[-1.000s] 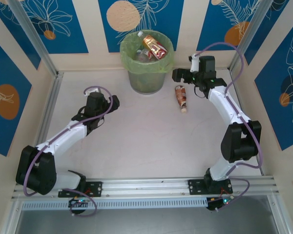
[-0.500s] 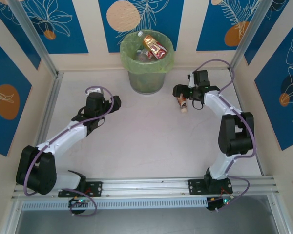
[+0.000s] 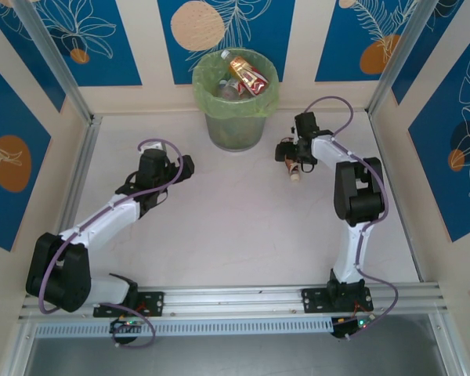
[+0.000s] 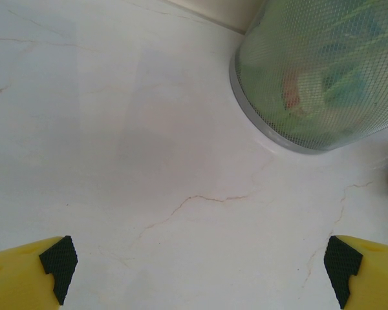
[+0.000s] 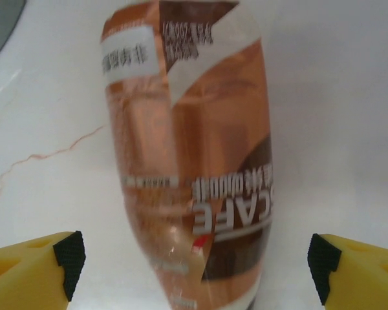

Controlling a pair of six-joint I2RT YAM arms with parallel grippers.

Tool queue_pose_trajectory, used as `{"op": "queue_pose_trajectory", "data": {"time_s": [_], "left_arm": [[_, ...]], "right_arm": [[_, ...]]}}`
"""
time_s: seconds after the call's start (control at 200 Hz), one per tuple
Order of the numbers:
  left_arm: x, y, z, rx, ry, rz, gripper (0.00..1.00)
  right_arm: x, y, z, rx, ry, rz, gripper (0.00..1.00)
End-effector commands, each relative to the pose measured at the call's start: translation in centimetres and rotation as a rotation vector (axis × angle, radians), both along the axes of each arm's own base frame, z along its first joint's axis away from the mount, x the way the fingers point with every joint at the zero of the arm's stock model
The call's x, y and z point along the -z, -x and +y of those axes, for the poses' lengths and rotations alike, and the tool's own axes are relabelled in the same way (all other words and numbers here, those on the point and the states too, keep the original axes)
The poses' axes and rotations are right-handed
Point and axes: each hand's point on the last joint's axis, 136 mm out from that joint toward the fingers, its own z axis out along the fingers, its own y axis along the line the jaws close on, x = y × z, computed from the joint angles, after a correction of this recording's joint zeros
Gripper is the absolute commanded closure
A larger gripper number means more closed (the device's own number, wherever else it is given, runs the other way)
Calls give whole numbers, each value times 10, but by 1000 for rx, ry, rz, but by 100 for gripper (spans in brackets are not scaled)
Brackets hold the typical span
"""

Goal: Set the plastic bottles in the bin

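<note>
the brown-red bottle (image 5: pixel 187 142) in the right wrist view bears "cafe" in white capitals, upside down, on a dark brown band; the smaller white characters just above it are too blurred to read; a white sticker (image 5: pixel 132 55) carries sideways characters, not legible; the fine print beside it is illegible

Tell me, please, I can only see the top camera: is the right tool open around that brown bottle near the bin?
Observer: Yes. On the right wrist camera the right tool is open. The brown bottle lies between its fingers, with a gap on each side.
Operator: What does the label say?
Observer: The label reads CAFE in white letters, upside down from that camera.
Operator: And the left tool?
Observer: The left wrist camera shows the left tool open, with only bare table between its fingers, and the bin ahead to its right.
</note>
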Motion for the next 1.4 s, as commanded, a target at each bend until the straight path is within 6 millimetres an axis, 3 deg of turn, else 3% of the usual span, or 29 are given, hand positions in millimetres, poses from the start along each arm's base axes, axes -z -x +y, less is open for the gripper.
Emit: {"op": "queue_pose_trajectory", "data": {"time_s": [0.0,0.22,0.575,0.835,1.07,1.395], "left_arm": [[-3,-4,4,-5,-12,5,0],[-4,-4,6,-10,-22,9,0],[-1,-5,4,-8,-22,25,0],[0,-5,6,-11,-29,33,0],[0,-4,7,-15,-38,35,0],[3,-3,9,-21,-46,43,0]], "right_arm": [[1,-9,-5,-16,56,21,15],[10,-18,7,-99,55,87,20],[32,-19,1,-102,157,195,20],[37,-17,3,-108,174,215,30],[18,-20,4,-104,155,154,41],[-31,-7,19,-177,34,18,45]]}}
